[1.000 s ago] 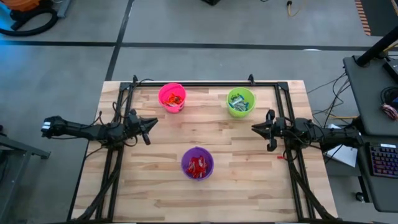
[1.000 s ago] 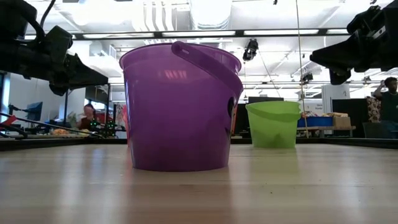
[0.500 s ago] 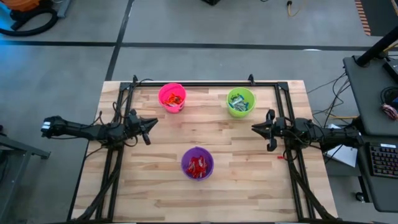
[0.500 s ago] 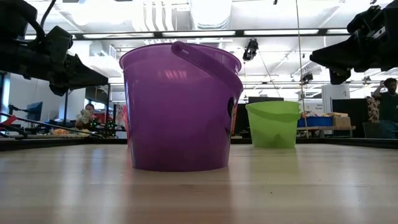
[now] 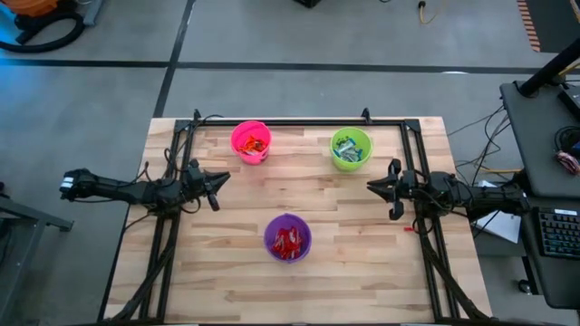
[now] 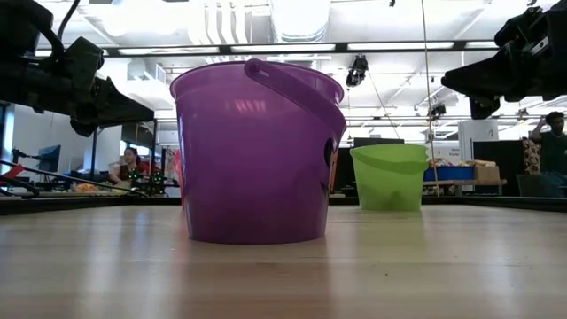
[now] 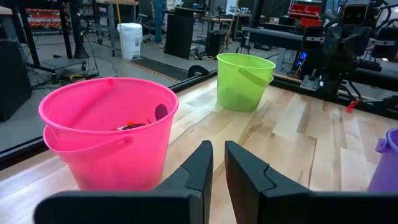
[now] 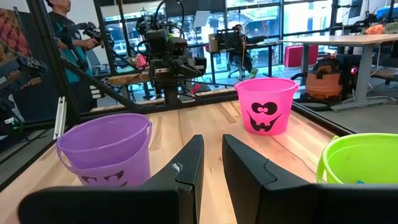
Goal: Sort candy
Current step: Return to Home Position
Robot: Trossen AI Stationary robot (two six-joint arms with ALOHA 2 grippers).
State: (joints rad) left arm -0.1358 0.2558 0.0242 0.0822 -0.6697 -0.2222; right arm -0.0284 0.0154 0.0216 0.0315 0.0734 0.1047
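The candy lies inside three cups on the wooden table. Red pieces (image 5: 288, 242) are in the purple cup (image 5: 288, 237), orange and red ones (image 5: 255, 143) in the pink cup (image 5: 251, 141), and blue-and-white ones (image 5: 348, 154) in the green cup (image 5: 351, 148). My left gripper (image 5: 217, 184) hangs level above the table's left edge, pointing right. My right gripper (image 5: 373, 186) hangs level above the right edge, pointing left. In both wrist views the fingers (image 7: 200, 165) (image 8: 189, 163) stand almost together with nothing between them.
A black frame (image 5: 299, 121) runs along the table's far edge and down both sides under the arms. Bare wood (image 5: 299, 186) lies between the three cups. People and desks show in the room beyond the table.
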